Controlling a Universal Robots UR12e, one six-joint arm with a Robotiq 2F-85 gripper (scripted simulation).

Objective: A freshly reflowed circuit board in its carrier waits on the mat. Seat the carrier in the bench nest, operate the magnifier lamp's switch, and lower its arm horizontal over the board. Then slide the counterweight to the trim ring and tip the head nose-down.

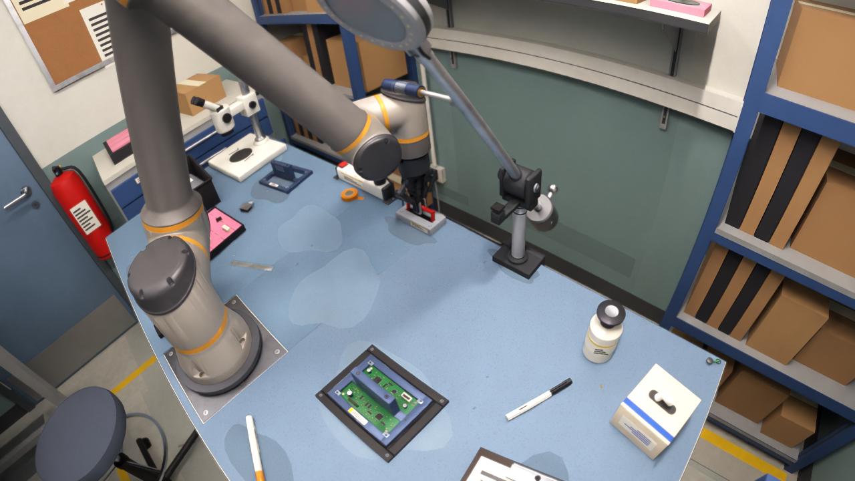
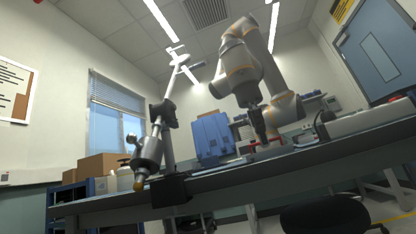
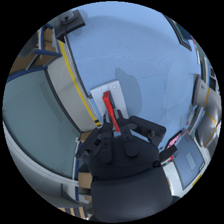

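The circuit board in its blue carrier (image 1: 379,393) sits inside the black-framed bench nest (image 1: 382,402) at the table's front. At the back edge, the lamp's switch (image 1: 422,213) is a red handle on a grey base plate (image 1: 420,220). My gripper (image 1: 420,203) (image 3: 114,124) (image 2: 264,140) points down over that plate, and I have it closed around the red switch handle (image 3: 110,109). The magnifier lamp's post (image 1: 518,239) stands to the right, with its arm (image 1: 466,110) raised steeply toward the head (image 1: 376,21). The counterweight (image 2: 145,156) hangs low behind the pivot.
A green wall panel runs behind the table, with blue shelving (image 1: 789,197) of boxes to the right. A power strip (image 1: 365,179) and orange tape roll (image 1: 350,194) lie left of the switch. A bottle (image 1: 602,332), marker (image 1: 538,399) and white box (image 1: 655,410) lie front right.
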